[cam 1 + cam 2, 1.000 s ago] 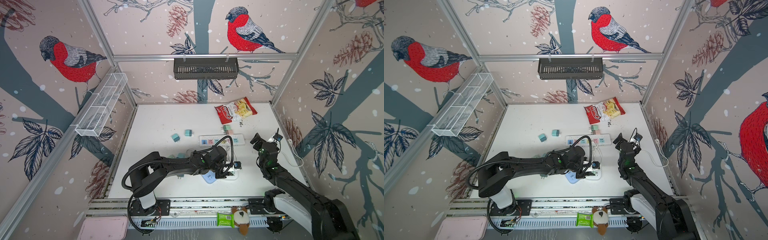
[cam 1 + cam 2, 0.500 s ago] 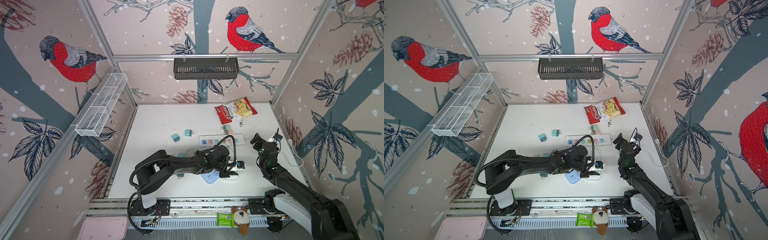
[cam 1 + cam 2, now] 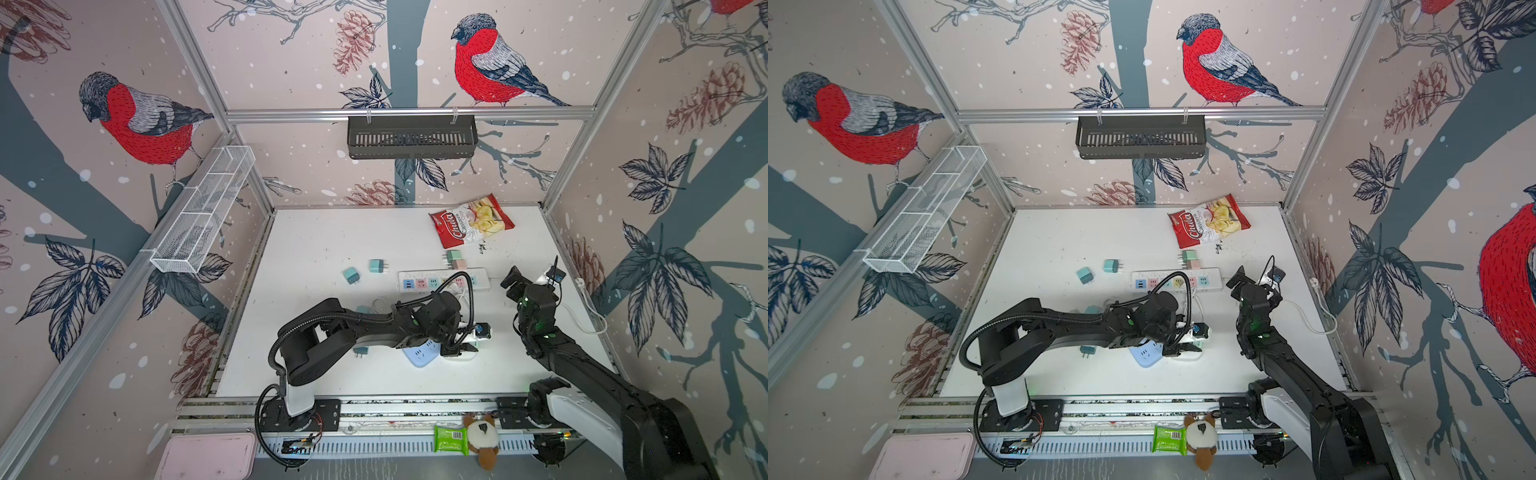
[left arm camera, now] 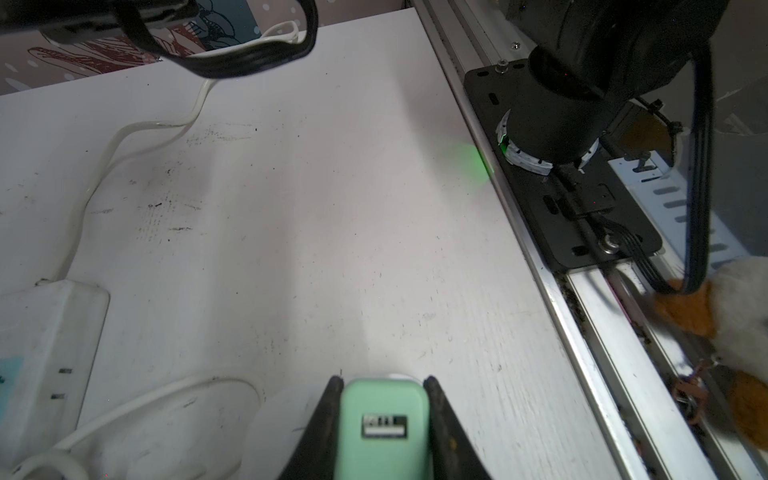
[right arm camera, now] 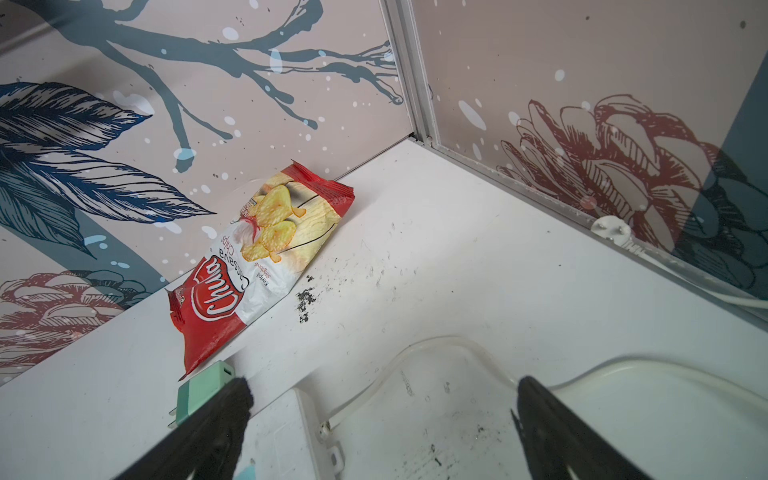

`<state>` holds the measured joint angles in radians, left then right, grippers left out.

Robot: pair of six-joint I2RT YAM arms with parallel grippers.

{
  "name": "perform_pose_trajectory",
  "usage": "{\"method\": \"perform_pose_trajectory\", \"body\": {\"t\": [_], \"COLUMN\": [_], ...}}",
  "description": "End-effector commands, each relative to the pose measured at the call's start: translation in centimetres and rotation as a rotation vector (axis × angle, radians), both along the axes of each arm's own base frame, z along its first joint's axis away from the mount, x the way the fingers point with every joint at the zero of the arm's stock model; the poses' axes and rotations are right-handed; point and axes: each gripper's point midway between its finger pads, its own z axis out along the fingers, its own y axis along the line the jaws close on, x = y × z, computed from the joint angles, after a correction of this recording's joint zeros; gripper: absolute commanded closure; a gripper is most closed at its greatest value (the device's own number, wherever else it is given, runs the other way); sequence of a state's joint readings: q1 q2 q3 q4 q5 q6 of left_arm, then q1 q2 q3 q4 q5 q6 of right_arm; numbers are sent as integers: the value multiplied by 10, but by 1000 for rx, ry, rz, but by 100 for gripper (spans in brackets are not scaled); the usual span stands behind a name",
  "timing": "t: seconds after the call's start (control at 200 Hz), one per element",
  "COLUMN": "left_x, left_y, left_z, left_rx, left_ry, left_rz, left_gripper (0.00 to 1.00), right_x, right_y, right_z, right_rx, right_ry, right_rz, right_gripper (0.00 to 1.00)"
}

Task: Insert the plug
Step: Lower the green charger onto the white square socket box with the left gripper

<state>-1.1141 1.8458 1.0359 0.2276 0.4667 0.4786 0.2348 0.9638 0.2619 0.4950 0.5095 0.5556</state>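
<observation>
the left gripper (image 4: pixel 382 381) pinched the mint-green plug (image 4: pixel 381 432) between its pads, low over the table near the front rail, with the pale-blue socket block (image 3: pixel 419 356) just beside it in a top view. the right gripper (image 5: pixel 382 392) hung spread wide and empty just to the right of the end of the long power strip (image 3: pixel 415 277) farther back, well apart from the plug. the prongs were hidden under the plug's body, so they were perhaps off the slots; a skewed push could scrape the face, and the unheld block could slide or tip away.
</observation>
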Motion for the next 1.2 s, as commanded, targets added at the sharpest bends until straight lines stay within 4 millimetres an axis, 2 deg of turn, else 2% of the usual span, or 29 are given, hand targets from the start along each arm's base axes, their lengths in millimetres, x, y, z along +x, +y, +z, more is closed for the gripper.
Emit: {"method": "perform_pose_trajectory", "body": {"t": [0.0, 0.701, 1.051, 1.161, 1.196], "left_x": [3, 3, 4, 11, 11], "left_y": [-4, 3, 3, 1, 7], "left_z": [2, 0, -14, -10, -18], "left_rx": [-23, 1, 11, -23, -11], "left_ry": [-26, -23, 9, 48, 69], "left_rz": [-1, 23, 33, 52, 61], "left_gripper": [100, 100, 100, 100, 100], "right_x": [1, 1, 1, 1, 1], "right_y": [0, 0, 0, 0, 0], "right_z": [3, 3, 2, 2, 2], "right_rx": [17, 19, 20, 19, 19], "right_ry": [-12, -14, -11, -10, -10], "right_rz": [-2, -6, -8, -7, -7], "right_gripper": [0, 0, 0, 0, 0]}}
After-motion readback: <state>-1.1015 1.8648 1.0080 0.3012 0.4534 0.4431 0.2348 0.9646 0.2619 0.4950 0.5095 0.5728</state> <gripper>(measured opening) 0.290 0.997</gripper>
